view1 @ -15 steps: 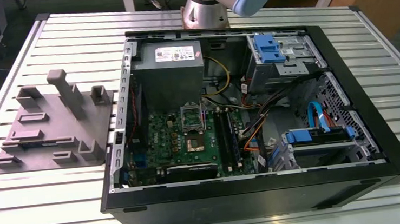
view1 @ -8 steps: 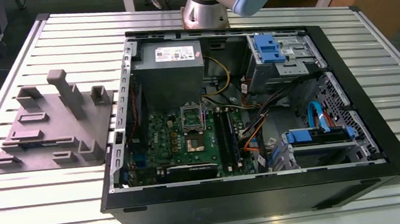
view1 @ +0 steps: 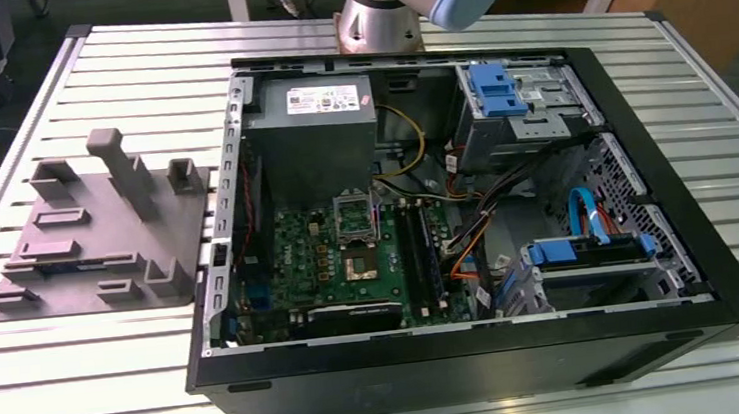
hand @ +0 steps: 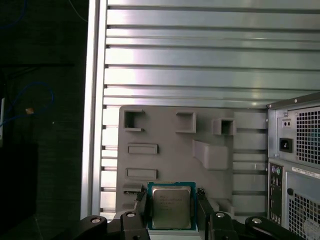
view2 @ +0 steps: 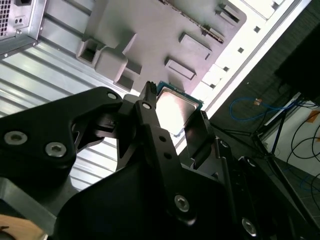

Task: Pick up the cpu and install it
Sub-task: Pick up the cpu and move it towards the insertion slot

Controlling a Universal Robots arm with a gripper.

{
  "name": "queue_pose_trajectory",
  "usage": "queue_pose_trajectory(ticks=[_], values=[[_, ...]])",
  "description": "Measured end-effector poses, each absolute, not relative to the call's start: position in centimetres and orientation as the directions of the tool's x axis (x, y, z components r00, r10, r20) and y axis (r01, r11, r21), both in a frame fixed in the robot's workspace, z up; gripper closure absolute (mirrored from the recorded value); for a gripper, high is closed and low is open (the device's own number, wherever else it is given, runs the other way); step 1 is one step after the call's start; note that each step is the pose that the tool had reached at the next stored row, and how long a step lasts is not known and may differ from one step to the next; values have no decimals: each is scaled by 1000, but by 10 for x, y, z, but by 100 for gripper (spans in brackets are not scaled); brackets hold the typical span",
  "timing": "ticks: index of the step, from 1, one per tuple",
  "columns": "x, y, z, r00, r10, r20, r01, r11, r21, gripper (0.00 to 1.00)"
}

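The gripper [hand: 171, 208] is clenched on the cpu [hand: 171, 204]. Its fingers [hand: 141, 201] press two opposite edges, and the chip is held flat in the air, clear of the table [hand: 175, 50], in both wrist views. Beyond it the grey tray [hand: 170, 161] lies by the table's edge, and the motherboard socket [view1: 357, 236] sits inside the open computer case [view1: 668, 241] just beside the tray, toward the exterior view's right.
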State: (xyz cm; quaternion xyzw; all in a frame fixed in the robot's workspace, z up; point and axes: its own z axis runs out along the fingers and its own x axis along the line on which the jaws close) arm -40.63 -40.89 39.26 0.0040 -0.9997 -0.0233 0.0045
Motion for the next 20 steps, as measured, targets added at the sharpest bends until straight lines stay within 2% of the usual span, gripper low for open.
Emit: queue_pose_trajectory(ticks=[20], values=[[-395,-414,393,-1000,-8,9,-7,999,47,53]])
